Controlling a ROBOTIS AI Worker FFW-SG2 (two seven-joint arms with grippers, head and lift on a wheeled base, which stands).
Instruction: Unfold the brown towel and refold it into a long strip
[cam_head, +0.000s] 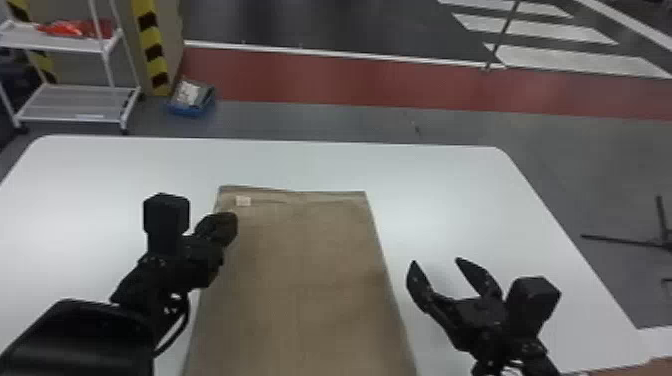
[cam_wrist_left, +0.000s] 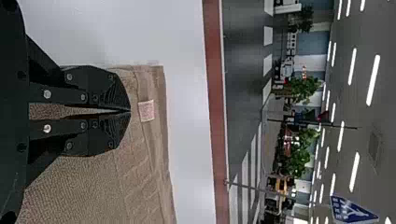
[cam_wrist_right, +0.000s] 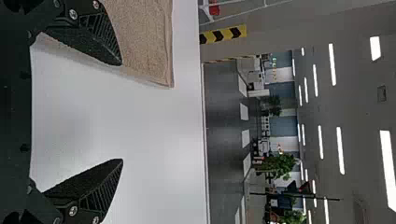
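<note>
The brown towel (cam_head: 300, 270) lies flat on the white table as a long rectangle, a small pale label near its far left corner; its near end runs past the bottom edge. My left gripper (cam_head: 231, 230) is at the towel's left edge near that corner. In the left wrist view my left gripper (cam_wrist_left: 130, 112) has its tips together in front of the towel (cam_wrist_left: 140, 172), beside the label (cam_wrist_left: 146, 110). Right of the towel, my right gripper (cam_head: 435, 265) stands open; in the right wrist view my right gripper (cam_wrist_right: 122, 112) has nothing between its fingers, and the towel (cam_wrist_right: 144, 37) lies beside one.
The white table (cam_head: 430, 170) extends around the towel. Beyond its far edge stand a white shelf rack (cam_head: 75, 105) and a blue box (cam_head: 191, 100) on the floor. A dark stand (cam_head: 625, 241) is off the table's right side.
</note>
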